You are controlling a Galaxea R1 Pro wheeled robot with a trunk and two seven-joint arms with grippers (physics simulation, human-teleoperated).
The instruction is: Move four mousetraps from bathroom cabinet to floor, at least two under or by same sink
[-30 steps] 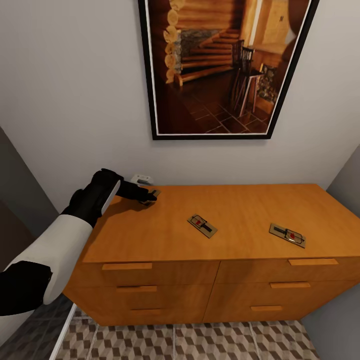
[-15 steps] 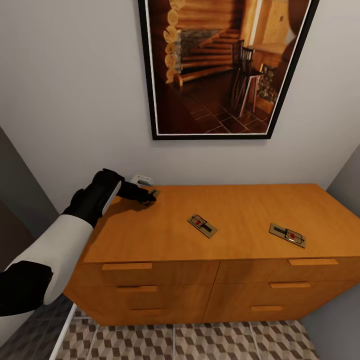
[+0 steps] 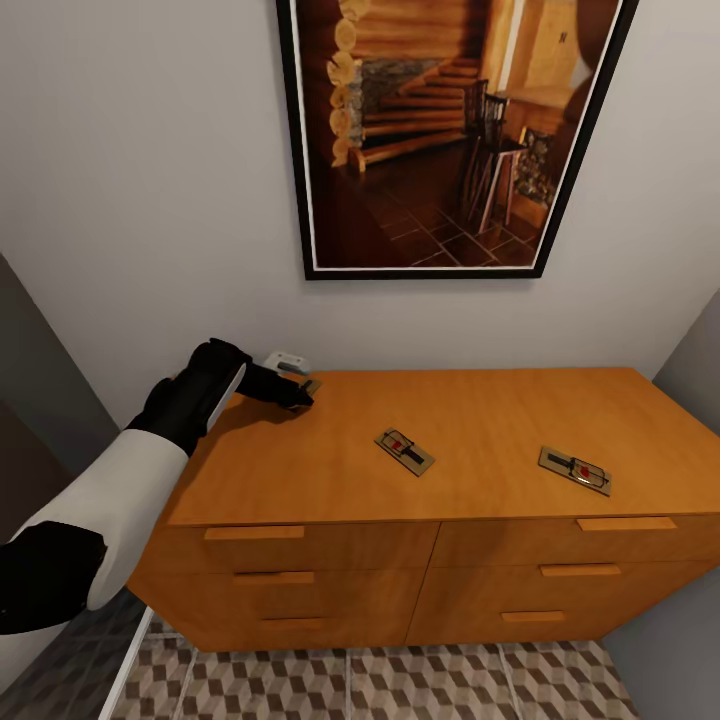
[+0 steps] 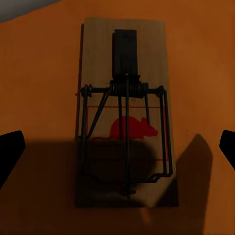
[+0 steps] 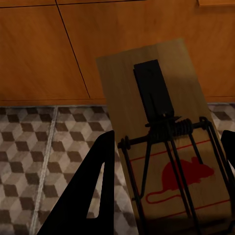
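The left end effector point(image 3: 300, 393) hangs open over a mousetrap point(image 4: 125, 115) at the cabinet's point(image 3: 460, 500) back-left corner, fingers point(image 4: 10, 152) astride it. The right end effector point(image 5: 169, 196) grips another trap point(image 5: 164, 142) above the floor point(image 5: 44, 161). Next, the left likely lowers and closes; two traps point(image 3: 404, 451) point(image 3: 575, 470) wait on top.

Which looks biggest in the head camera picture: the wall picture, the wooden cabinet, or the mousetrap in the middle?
1. Cabinet, widest in view.
2. Wall picture, cut off at the top, so close to unsure.
3. Middle mousetrap, far smallest.
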